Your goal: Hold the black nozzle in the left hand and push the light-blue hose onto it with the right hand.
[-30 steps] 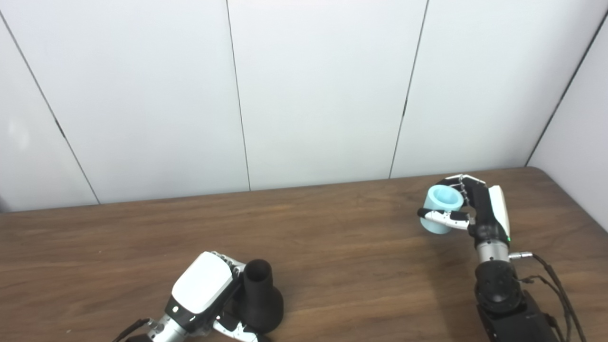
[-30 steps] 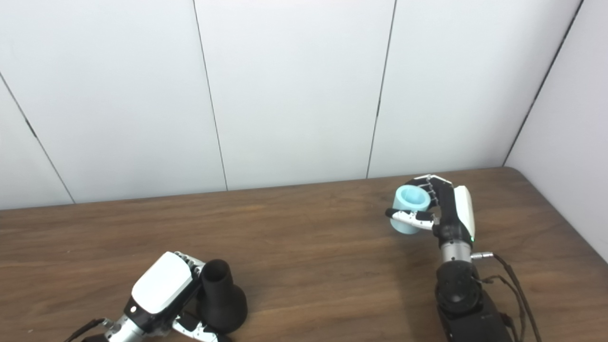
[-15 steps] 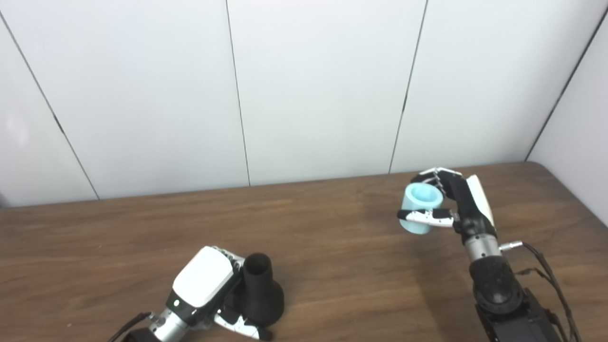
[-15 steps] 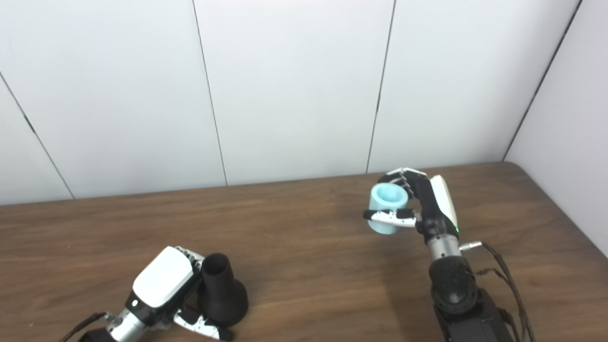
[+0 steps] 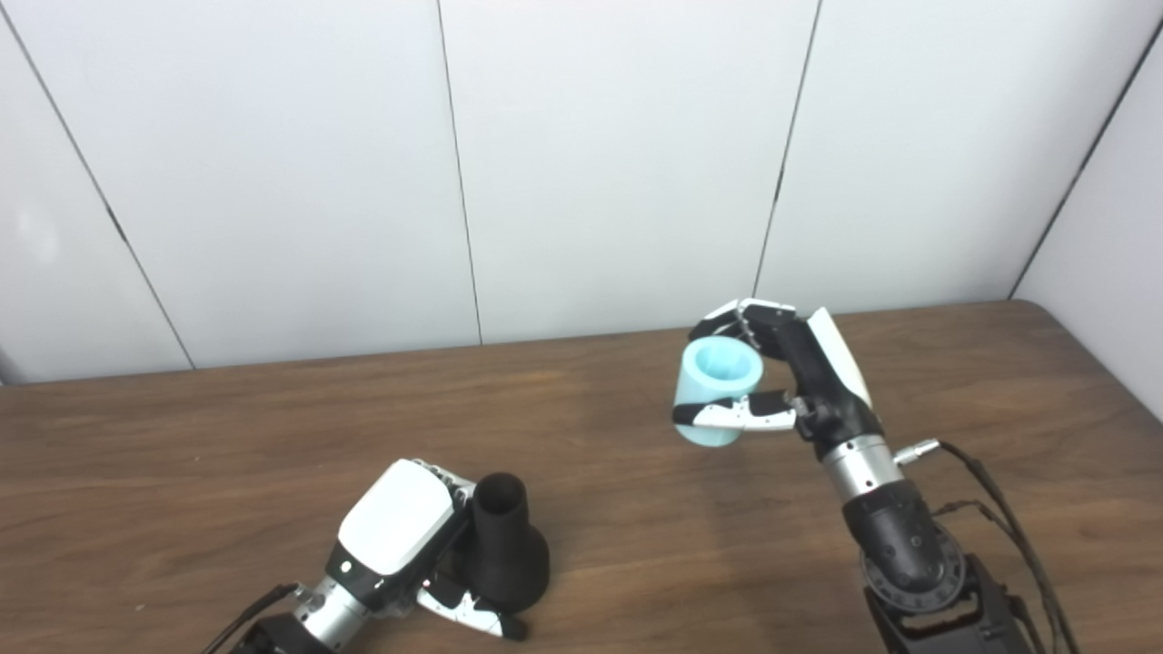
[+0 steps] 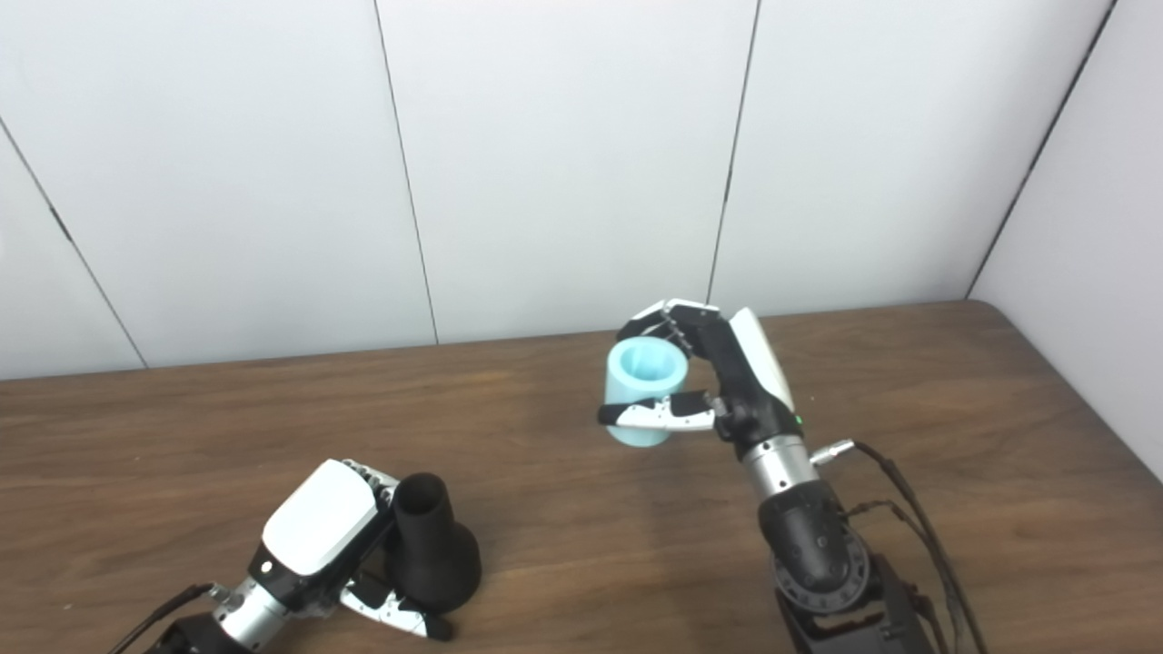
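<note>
Left eye view: right hand (image 5: 800,381), closed on hose (image 5: 716,391), has shifted from right edge toward frame centre. Left hand (image 5: 400,536) grips nozzle (image 5: 504,554) lower left on table (image 5: 182,472). Gap narrowed; joining pending.

My view: dark brown wooden table (image 5: 227,454), grain running left to right, far right corner rounded. Behind it a white panelled wall (image 5: 618,163), split by thin dark seams that lean outward. A second white wall (image 6: 1081,236) meets it at the right. Lighting even, soft shadows on the wood.
</note>
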